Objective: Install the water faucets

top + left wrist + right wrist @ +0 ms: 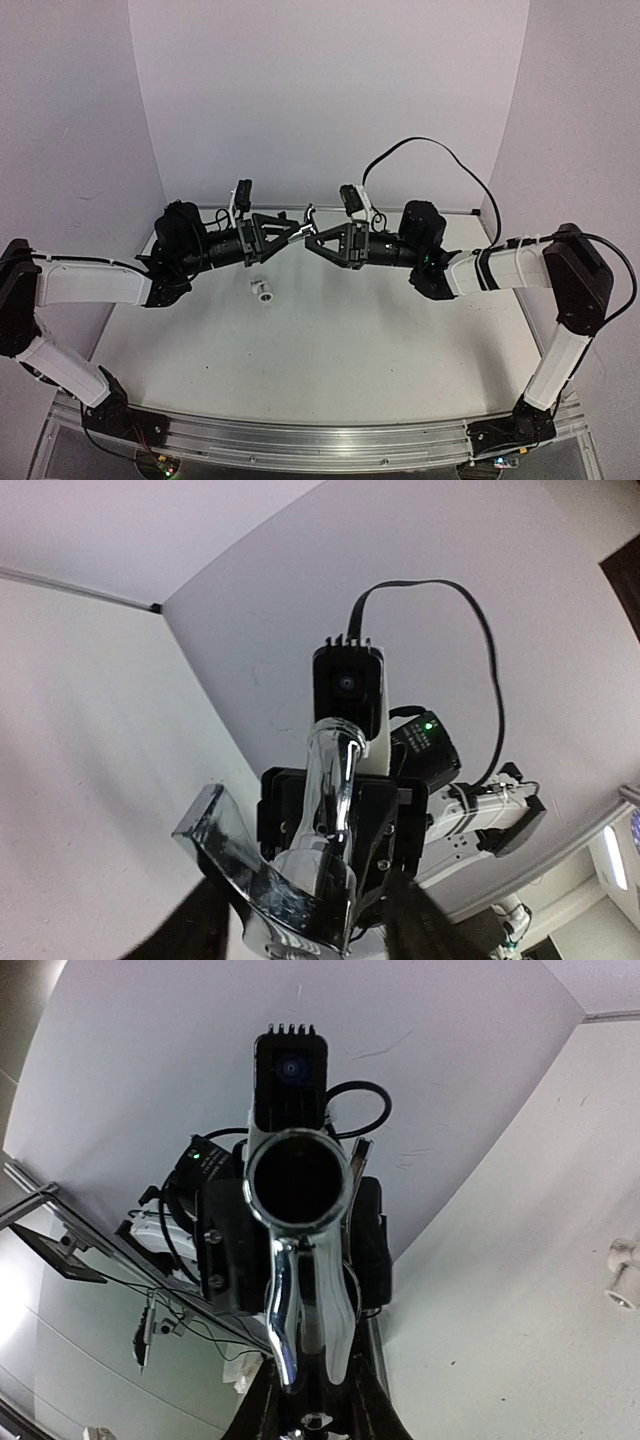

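A white fitting [261, 290] lies on the table [330, 370], and beyond it, raised above the table's far part, the left jaws and right jaws meet tip to tip, the right clenched on the shiny faucet [311, 213] between them, the left letting go.

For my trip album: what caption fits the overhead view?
Above the table, left gripper and right gripper meet, the right holding a silver faucet between them as the left lets go; a white fitting lies below.

White elbow fitting [261, 290] on table [330, 350]
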You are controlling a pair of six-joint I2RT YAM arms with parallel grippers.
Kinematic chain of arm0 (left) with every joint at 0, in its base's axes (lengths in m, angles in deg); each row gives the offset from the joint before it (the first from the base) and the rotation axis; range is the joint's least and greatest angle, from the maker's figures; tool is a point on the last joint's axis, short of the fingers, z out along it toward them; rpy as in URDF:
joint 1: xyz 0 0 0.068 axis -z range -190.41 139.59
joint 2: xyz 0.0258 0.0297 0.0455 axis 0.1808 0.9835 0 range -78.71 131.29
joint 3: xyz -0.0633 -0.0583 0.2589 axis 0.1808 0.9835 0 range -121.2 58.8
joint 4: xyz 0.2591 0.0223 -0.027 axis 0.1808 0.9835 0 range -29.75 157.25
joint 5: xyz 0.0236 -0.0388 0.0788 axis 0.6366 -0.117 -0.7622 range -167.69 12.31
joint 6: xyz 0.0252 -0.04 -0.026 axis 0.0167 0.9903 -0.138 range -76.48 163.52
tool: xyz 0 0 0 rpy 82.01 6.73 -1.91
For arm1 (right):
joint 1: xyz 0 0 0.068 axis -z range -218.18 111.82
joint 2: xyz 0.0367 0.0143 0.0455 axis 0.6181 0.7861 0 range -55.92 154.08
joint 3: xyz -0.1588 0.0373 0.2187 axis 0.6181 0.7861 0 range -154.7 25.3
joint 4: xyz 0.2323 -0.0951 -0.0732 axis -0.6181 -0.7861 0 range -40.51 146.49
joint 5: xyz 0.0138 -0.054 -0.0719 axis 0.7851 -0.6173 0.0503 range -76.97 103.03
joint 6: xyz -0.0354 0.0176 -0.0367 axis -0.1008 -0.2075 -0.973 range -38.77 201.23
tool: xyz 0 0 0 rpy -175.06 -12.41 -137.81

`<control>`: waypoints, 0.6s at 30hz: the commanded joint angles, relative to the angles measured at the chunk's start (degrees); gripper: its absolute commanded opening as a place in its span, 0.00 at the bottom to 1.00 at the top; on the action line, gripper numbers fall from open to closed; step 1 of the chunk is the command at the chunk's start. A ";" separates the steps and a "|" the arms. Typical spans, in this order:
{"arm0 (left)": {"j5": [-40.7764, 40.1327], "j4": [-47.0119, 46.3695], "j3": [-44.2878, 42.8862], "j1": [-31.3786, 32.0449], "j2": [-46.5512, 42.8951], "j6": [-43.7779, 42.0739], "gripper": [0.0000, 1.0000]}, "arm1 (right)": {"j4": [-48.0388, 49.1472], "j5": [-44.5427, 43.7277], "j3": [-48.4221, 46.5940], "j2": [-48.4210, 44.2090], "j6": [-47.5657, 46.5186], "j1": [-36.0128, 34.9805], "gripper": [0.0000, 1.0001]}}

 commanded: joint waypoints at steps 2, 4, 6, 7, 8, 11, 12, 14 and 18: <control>-8.10 20.11 -0.66 -1.60 -8.57 -14.92 0.89 | -30.05 6.86 -9.99 -4.04 -28.54 4.59 0.00; -7.47 27.49 -1.93 -2.89 -10.82 -18.80 0.96 | -45.88 8.48 -13.86 -4.67 -42.60 4.64 0.00; -3.83 32.14 -3.35 -4.80 -12.39 -21.65 0.99 | -57.91 8.54 -17.50 -4.44 -52.00 4.64 0.00; -1.01 33.95 -4.22 -5.40 -12.55 -23.28 0.99 | -63.14 9.40 -19.61 -3.94 -55.23 4.64 0.00; 2.15 35.68 -5.36 -5.82 -12.17 -24.99 0.99 | -67.47 10.20 -21.49 -3.35 -58.41 4.64 0.00; 11.83 42.55 -11.13 -5.77 -8.06 -30.42 0.96 | -72.93 12.98 -24.62 -1.99 -61.98 4.58 0.00; 12.70 45.41 -13.48 -5.66 -6.86 -32.51 0.94 | -73.98 13.67 -25.24 -1.69 -62.36 4.55 0.00; 12.25 50.46 -17.13 -5.47 -5.31 -35.79 0.88 | -75.22 14.19 -26.14 -1.28 -62.85 4.50 0.00; 12.93 52.99 -21.88 -5.45 -3.68 -37.91 0.76 | -76.40 14.07 -26.46 -0.60 -63.09 3.96 0.00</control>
